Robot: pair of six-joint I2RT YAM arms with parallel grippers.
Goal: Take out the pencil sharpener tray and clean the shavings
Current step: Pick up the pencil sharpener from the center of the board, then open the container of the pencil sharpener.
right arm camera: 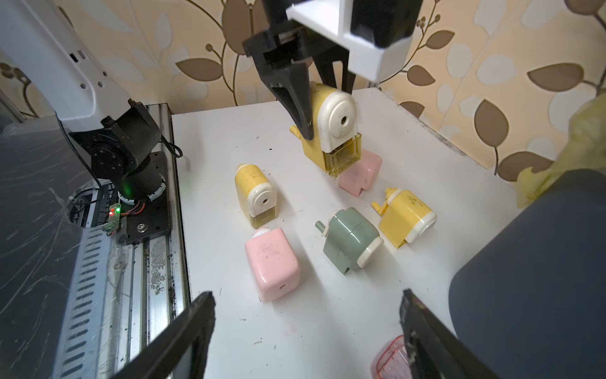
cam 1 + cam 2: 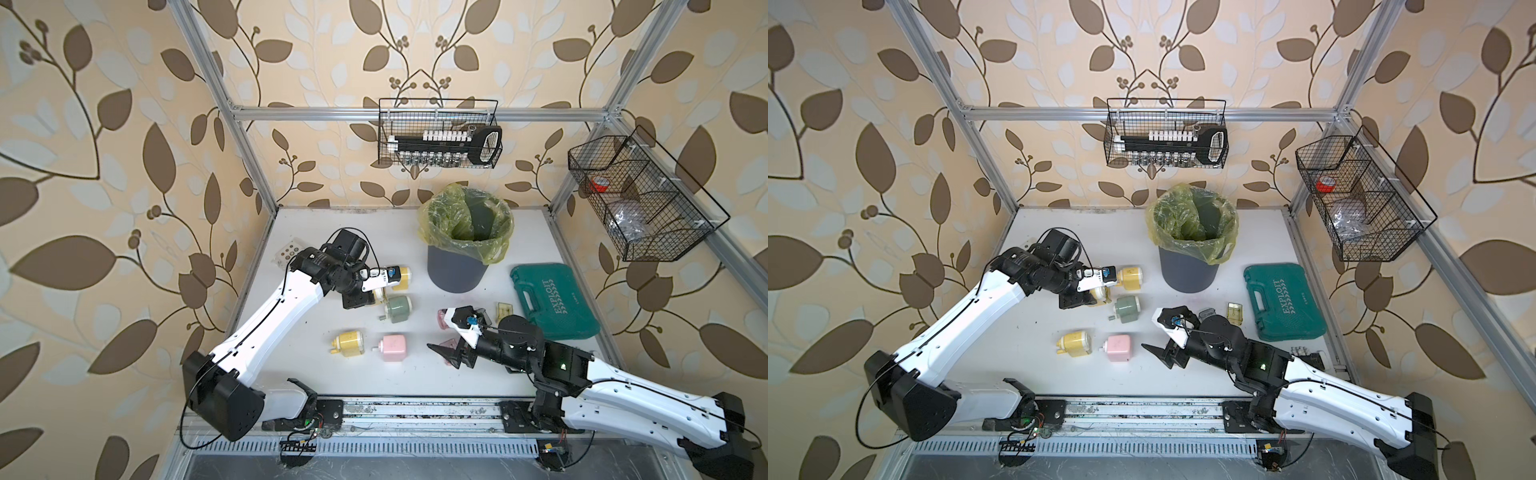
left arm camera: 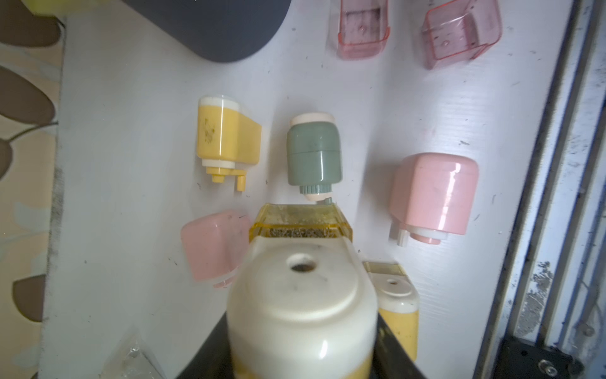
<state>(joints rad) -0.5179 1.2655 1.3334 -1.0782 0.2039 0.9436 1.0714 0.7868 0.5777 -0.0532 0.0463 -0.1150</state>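
We have the left tool (image 1: 323, 108) clamped on the yellow sharpener (image 1: 339, 121), right tool (image 1: 306, 295) spread empty; we should pinch the tray (image 1: 342, 157) squarely, pulling straight.

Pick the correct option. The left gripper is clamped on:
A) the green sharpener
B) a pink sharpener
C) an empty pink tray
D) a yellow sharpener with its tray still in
D: the left gripper is shut on the yellow sharpener, and its clear tray sits in the body, speckled with shavings.
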